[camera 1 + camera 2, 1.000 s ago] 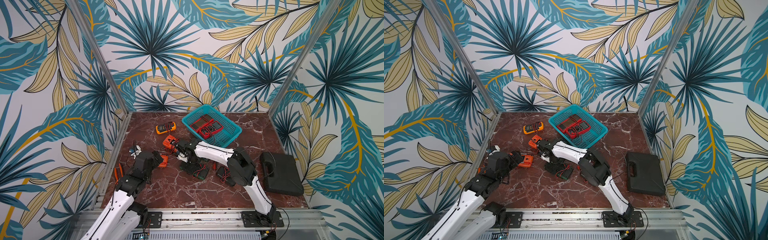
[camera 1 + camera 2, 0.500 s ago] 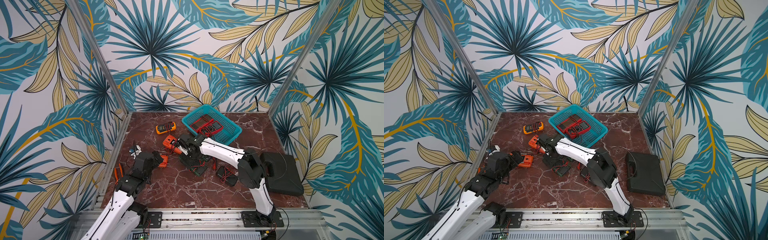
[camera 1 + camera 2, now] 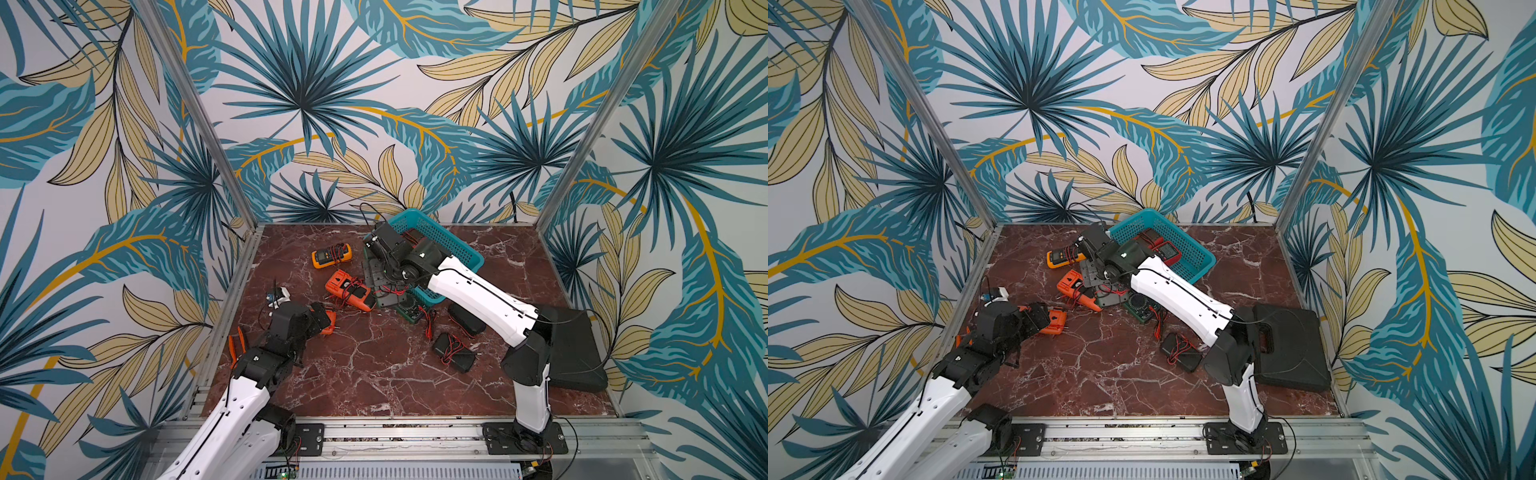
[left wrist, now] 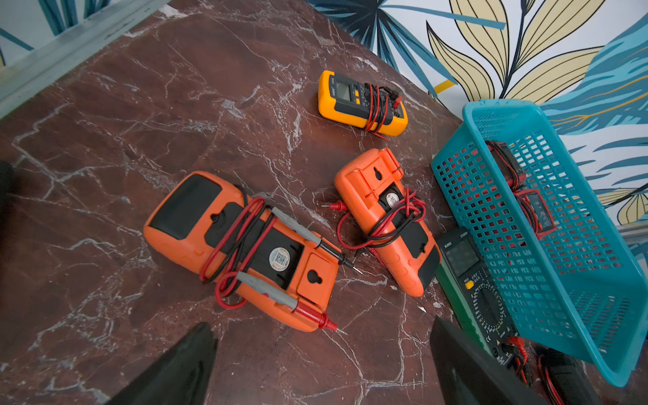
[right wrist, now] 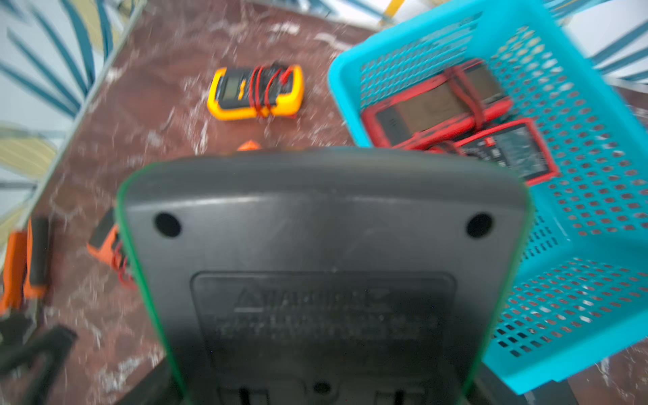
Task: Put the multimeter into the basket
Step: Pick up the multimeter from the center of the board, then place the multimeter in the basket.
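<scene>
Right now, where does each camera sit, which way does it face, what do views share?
Both top views: high above the front rail, looking down and back over the table; left arm and right arm show.
Left wrist: low, facing two orange multimeters and the basket; the open left pincer shows.
Right wrist: raised, facing the basket; green-edged multimeter in the right pincer fills it.
Shared: basket and yellow multimeter, everywhere.

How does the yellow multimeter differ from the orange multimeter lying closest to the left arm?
The yellow multimeter lies face up, display showing; the orange multimeter lies face down, back and round sticker showing. The yellow multimeter's leads are wound tightly around its body; the orange multimeter's loop loosely, probes sticking out. Both rest on the table, outside the basket.
</scene>
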